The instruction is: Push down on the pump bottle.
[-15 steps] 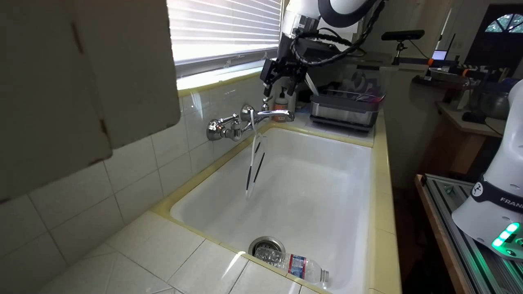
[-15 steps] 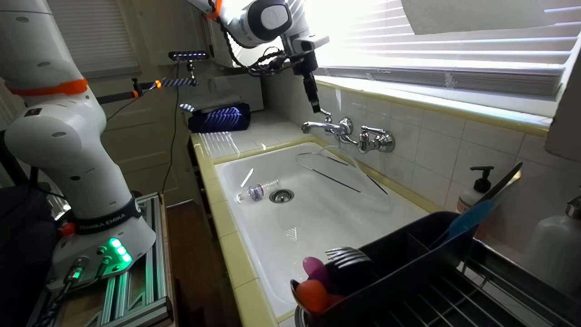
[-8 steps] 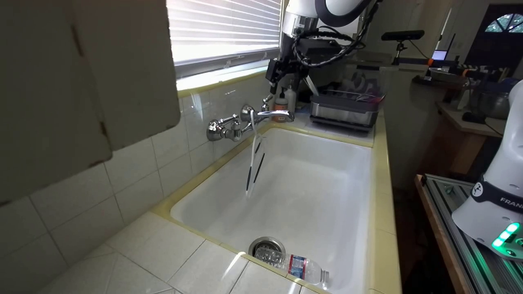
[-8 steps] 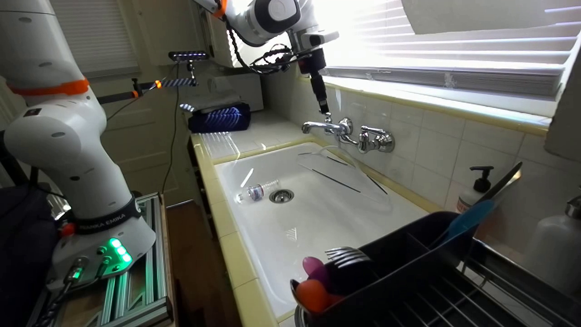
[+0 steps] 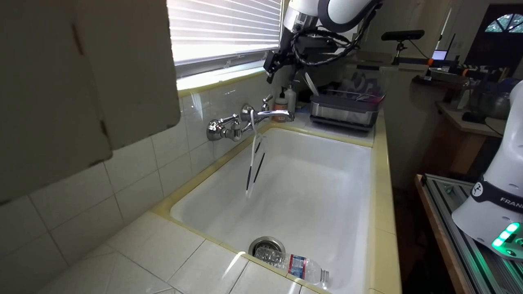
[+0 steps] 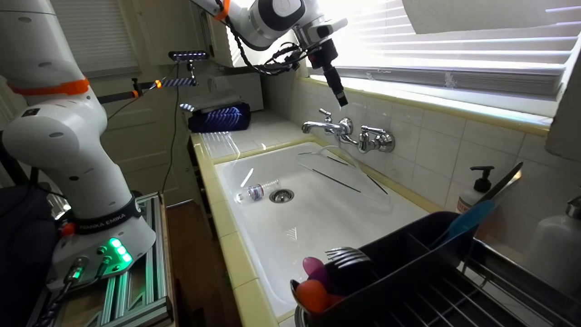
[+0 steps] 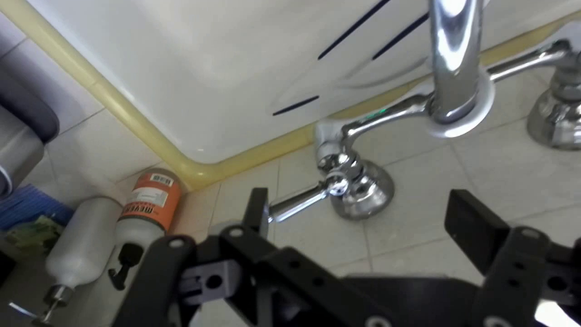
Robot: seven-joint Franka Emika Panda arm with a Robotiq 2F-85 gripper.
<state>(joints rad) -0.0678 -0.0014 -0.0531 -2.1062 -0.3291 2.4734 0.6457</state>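
Two pump bottles stand in the counter corner behind the sink. An orange-labelled bottle with a black pump head shows in the wrist view [image 7: 150,200] and in both exterior views [image 5: 280,108] [image 6: 465,200]. Beside it is a white bottle with a metal pump, in the wrist view [image 7: 84,243] and both exterior views [image 5: 290,98] [image 6: 556,245]. My gripper [image 7: 365,213] is open and empty, its fingers wide apart. In the exterior views it hangs tilted [image 5: 281,76] [image 6: 342,102] above the faucet, near the tiled wall, apart from both bottles.
The chrome faucet [image 6: 324,127] and its handles stick out below the gripper. A window sill [image 6: 435,102] runs along the wall. A dish rack [image 5: 343,110] with utensils stands by the bottles. The sink [image 5: 310,204] holds a clear plastic bottle [image 5: 310,269].
My gripper has moved closer to the window wall, tilted more, and risen slightly since half a second ago. It stays open. The pump bottles have not moved.
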